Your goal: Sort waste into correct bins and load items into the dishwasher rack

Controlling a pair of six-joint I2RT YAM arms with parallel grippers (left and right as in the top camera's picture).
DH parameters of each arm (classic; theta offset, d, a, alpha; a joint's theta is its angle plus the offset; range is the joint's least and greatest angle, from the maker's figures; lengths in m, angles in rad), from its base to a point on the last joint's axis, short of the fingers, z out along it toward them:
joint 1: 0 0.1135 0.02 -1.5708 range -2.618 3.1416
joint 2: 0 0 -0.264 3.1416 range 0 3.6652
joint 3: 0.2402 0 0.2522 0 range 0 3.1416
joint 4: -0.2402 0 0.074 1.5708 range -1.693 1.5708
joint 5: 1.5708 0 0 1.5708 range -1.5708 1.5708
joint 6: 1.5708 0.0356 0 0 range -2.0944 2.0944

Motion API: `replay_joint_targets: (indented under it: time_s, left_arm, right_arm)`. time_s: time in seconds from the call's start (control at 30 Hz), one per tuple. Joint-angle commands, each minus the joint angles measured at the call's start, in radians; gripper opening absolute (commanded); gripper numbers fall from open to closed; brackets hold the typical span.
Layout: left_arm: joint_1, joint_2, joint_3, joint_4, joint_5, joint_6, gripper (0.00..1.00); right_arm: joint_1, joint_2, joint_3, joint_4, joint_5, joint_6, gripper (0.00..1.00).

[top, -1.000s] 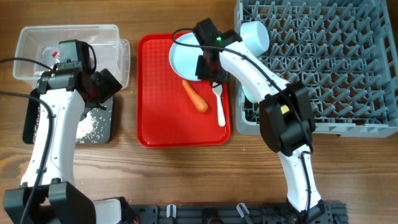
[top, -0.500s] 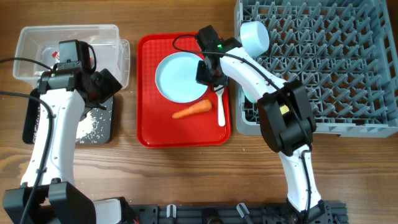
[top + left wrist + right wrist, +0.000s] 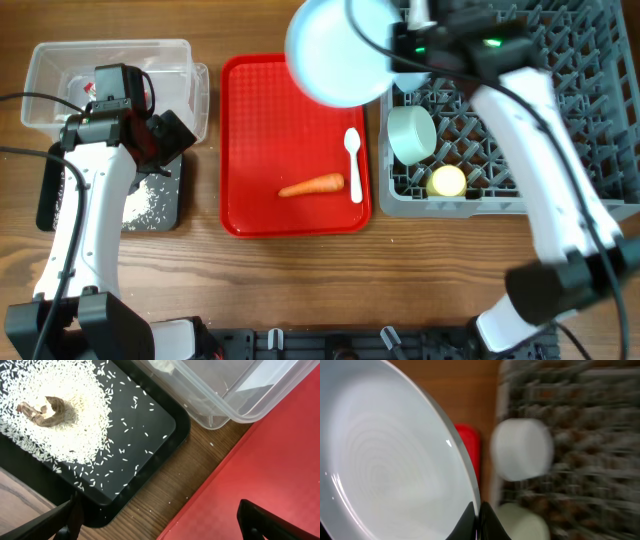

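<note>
My right gripper (image 3: 397,50) is shut on the rim of the round pale blue plate (image 3: 335,50) and holds it high over the gap between the red tray and the grey dishwasher rack (image 3: 530,120). In the right wrist view the jaws (image 3: 477,515) pinch the plate's edge (image 3: 385,470). The orange carrot (image 3: 312,185) and the white spoon (image 3: 353,165) lie on the red tray (image 3: 250,150). A pale bowl (image 3: 411,132) and the yellow cup (image 3: 446,181) sit in the rack. My left gripper (image 3: 172,135) is open and empty over the black tray's corner (image 3: 150,435).
The black tray holds white rice (image 3: 65,415) and a brown scrap (image 3: 42,410). The clear tub (image 3: 110,65) stands behind it, with its corner in the left wrist view (image 3: 225,390). A second bowl (image 3: 522,450) lies on its side in the rack's far-left corner.
My right gripper has lifted the plate off the red tray, up and to the right toward the rack. The carrot stays on the tray. The left arm has not moved.
</note>
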Motion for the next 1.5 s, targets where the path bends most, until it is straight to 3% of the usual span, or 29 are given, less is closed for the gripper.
replay_joint_targets:
  time_s: [0.0, 0.1, 0.13, 0.17, 0.3, 0.53, 0.8, 0.83, 0.87, 0.9, 0.93, 0.97, 1.03, 1.1, 1.13, 1.2, 1.23, 1.33, 1.4, 1.47]
  left_arm:
    - [0.006, -0.012, -0.002, 0.000, -0.016, -0.002, 1.00]
    - [0.006, -0.012, -0.002, 0.000, -0.016, -0.002, 1.00]
    - [0.006, -0.012, -0.002, 0.000, -0.016, -0.002, 1.00]
    - [0.006, -0.012, -0.002, 0.000, -0.016, -0.002, 1.00]
    - [0.006, -0.012, -0.002, 0.000, -0.016, -0.002, 1.00]
    - [0.006, -0.012, -0.002, 0.000, -0.016, -0.002, 1.00]
    - [0.006, -0.012, -0.002, 0.000, -0.016, -0.002, 1.00]
    - [0.006, -0.012, -0.002, 0.000, -0.016, -0.002, 1.00]
    - [0.006, -0.012, -0.002, 0.000, -0.016, -0.002, 1.00]
    - [0.006, -0.012, -0.002, 0.000, -0.016, -0.002, 1.00]
    - [0.006, -0.012, -0.002, 0.000, -0.016, -0.002, 1.00]
    - [0.006, -0.012, -0.002, 0.000, -0.016, -0.002, 1.00]
    - [0.006, -0.012, -0.002, 0.000, -0.016, -0.002, 1.00]
    - [0.006, -0.012, -0.002, 0.000, -0.016, -0.002, 1.00]
    - [0.006, -0.012, -0.002, 0.000, -0.016, -0.002, 1.00]
    - [0.006, -0.012, -0.002, 0.000, -0.016, -0.002, 1.00]
    - [0.006, -0.012, -0.002, 0.000, -0.016, -0.002, 1.00]
    - [0.006, -0.012, -0.002, 0.000, -0.016, -0.002, 1.00]
    - [0.006, -0.012, -0.002, 0.000, -0.016, -0.002, 1.00]
    - [0.006, -0.012, -0.002, 0.000, -0.016, -0.002, 1.00]
  right_arm:
    - [-0.045, -0.109, 0.017, -0.028, 0.574, 0.061, 0.04]
    - [-0.045, -0.104, 0.014, -0.096, 1.023, 0.058, 0.04]
    - [-0.047, -0.090, 0.014, -0.107, 1.082, -0.016, 0.04]
    - [-0.047, -0.072, 0.014, -0.102, 1.080, -0.110, 0.04]
    - [-0.047, -0.014, 0.014, -0.086, 1.088, -0.194, 0.04]
    - [-0.047, 0.178, 0.014, 0.154, 1.088, -0.483, 0.04]
    - [-0.047, 0.338, 0.014, 0.180, 0.993, -0.497, 0.05]
    - [-0.047, 0.340, 0.014, 0.171, 0.932, -0.455, 0.42]
    - [-0.047, 0.338, 0.014, 0.167, 0.933, -0.420, 0.66]
    - [-0.047, 0.336, 0.014, 0.159, 0.932, -0.409, 0.82]
    - [-0.047, 0.331, 0.014, 0.148, 0.932, -0.409, 0.95]
    - [-0.047, 0.321, 0.014, 0.134, 0.932, -0.399, 1.00]
    - [-0.047, 0.269, 0.014, 0.088, 0.906, -0.328, 1.00]
    - [-0.047, 0.193, 0.014, 0.054, 0.792, -0.328, 1.00]
    - [-0.047, 0.131, 0.014, 0.024, 0.642, -0.327, 1.00]
    - [-0.047, 0.040, 0.014, -0.013, 0.291, -0.322, 1.00]
    - [-0.047, -0.003, 0.014, -0.039, -0.018, -0.299, 1.00]
    - [-0.043, -0.031, 0.014, -0.069, -0.655, -0.302, 1.00]
    - [-0.013, -0.006, 0.014, -0.093, -0.700, -0.307, 1.00]
    - [0.063, 0.021, 0.014, -0.174, -0.523, -0.321, 1.00]
